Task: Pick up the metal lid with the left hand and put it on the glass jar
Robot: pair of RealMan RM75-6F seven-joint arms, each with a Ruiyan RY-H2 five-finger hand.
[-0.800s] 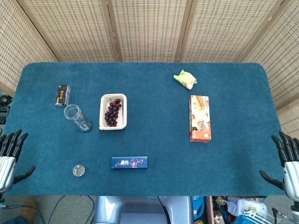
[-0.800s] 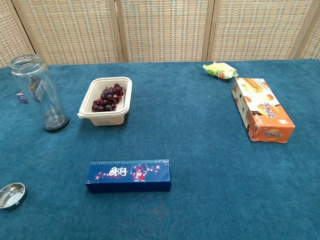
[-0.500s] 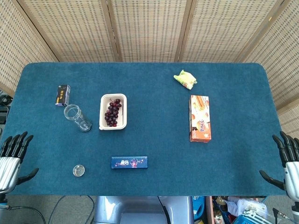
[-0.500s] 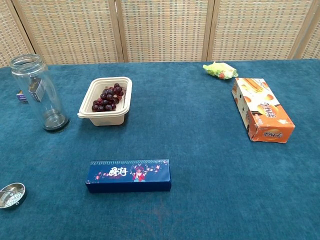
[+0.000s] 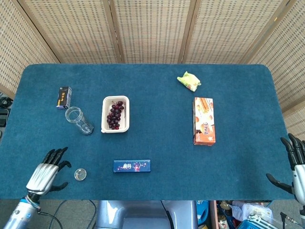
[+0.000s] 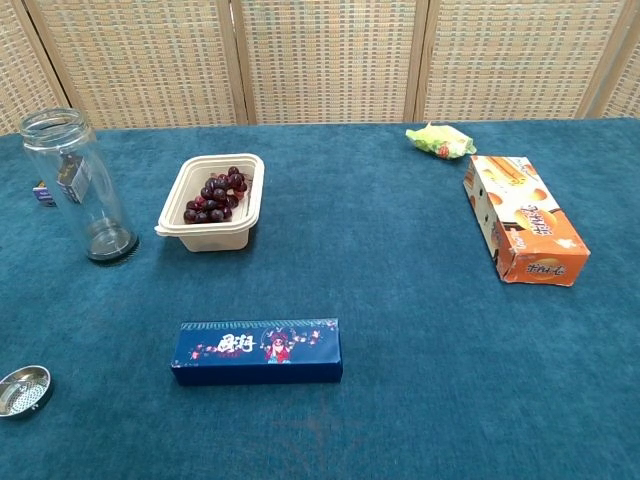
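Silver robot hand [image 5: 44,172], black fingers [image 5: 56,153]

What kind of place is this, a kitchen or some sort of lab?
Probably a robot test or demo setup, not a kitchen: a table covered in blue cloth, woven screens closing it off, and groceries spaced out like props, such as a tray of grapes and a glass jar.

Glass jar [image 5: 79,120] left of grape tray [image 5: 116,114], metal lid [image 5: 80,174] at counter [image 5: 157,143] front left, long box [image 5: 132,166] to its right, left hand [image 5: 45,172] just left of lid.
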